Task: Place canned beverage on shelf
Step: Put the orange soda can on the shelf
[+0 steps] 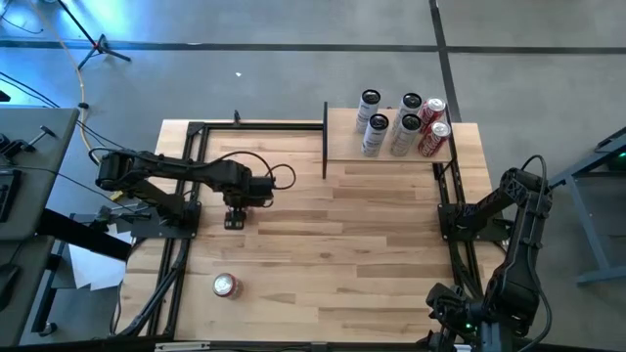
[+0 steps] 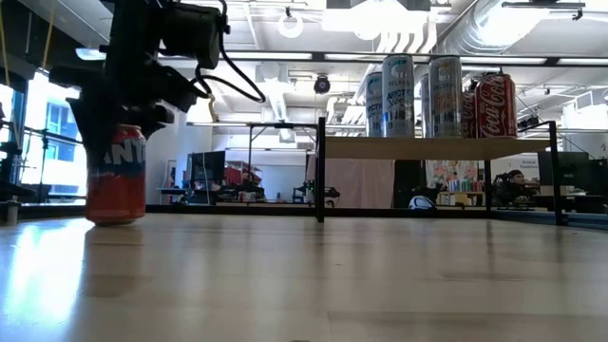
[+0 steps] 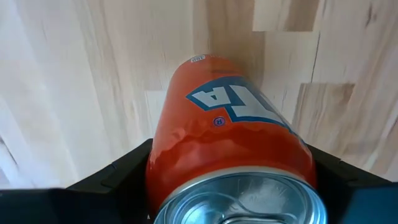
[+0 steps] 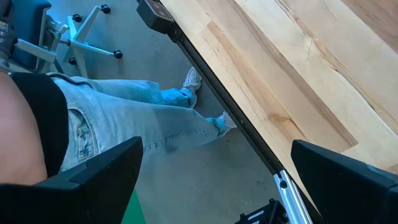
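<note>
While upright on the table, the orange can (image 3: pixel 230 155) sits between the left claw (image 3: pixel 230 186) fingers.

The shelf (image 1: pixel 391 156) stands at the table's (image 1: pixel 323 254) far right, bearing six cans (image 1: pixel 401 127). Another can (image 1: pixel 225 285) stands near left.

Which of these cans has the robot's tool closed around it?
The orange can, upright on the tabletop between the left tool's fingers; the six cans on the shelf stand untouched.

One camera looks straight down on the table (image 1: pixel 323 244); another sits level at its edge, both catching the shelf (image 2: pixel 437 147); wrist cameras look close.
</note>
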{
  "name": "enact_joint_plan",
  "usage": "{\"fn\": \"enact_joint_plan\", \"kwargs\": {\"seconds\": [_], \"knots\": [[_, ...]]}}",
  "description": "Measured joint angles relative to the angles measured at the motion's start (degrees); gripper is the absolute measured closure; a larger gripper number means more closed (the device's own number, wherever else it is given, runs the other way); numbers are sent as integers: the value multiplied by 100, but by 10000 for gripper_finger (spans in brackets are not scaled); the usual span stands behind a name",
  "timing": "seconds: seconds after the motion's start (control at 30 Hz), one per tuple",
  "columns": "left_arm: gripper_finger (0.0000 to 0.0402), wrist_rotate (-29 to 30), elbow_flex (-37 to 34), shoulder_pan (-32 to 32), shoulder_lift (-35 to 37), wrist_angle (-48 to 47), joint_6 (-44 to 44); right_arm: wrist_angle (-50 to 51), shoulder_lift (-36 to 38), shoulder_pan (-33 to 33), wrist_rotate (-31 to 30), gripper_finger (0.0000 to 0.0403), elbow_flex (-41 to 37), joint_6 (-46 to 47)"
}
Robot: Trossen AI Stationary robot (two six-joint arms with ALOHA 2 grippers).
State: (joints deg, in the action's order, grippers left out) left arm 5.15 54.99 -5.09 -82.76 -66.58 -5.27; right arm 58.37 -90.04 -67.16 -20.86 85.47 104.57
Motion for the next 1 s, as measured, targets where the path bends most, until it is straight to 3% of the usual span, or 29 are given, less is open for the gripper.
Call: {"fn": "enact_joint_plan", "kwargs": {"seconds": [0.53,1.0], "knots": [[125,53,-8,-14,-7,-48,-2456,0,0,-1,1,4,1,0],[123,5,-16,-18,-14,-314,-3814,0,0,-2,1,4,1,0]]}}
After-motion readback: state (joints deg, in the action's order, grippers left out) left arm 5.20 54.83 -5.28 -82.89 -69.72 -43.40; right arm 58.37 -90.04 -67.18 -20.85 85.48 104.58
